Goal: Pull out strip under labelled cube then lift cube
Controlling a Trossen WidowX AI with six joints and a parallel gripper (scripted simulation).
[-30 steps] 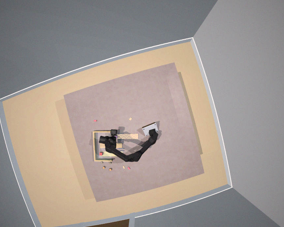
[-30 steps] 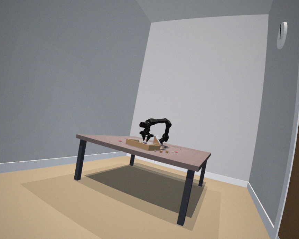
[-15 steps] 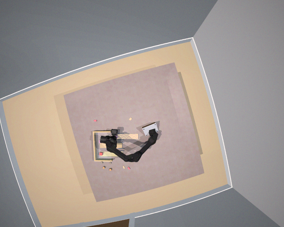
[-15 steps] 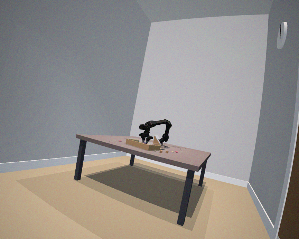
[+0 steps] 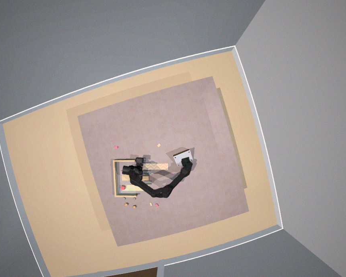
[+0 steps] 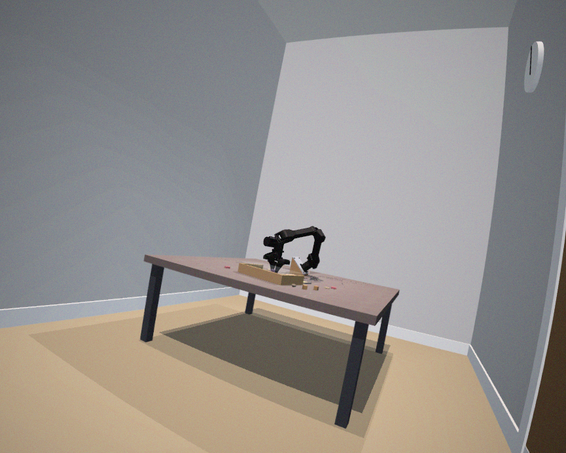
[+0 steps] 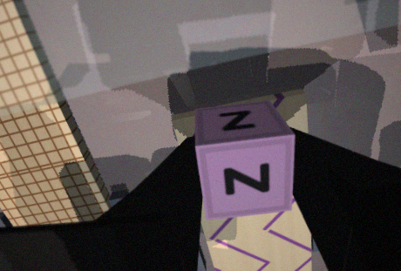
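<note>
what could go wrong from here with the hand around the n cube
1. The hand grips the purple N cube by two flat sides only; if the hold is light, the cube may slip or twist as it rises.
2. The cube sits on the zigzag strip, so a low finger might snag the strip and drag it up.
3. The grid-patterned strip lies close beside the hand; a sideways swing could knock it.
</note>
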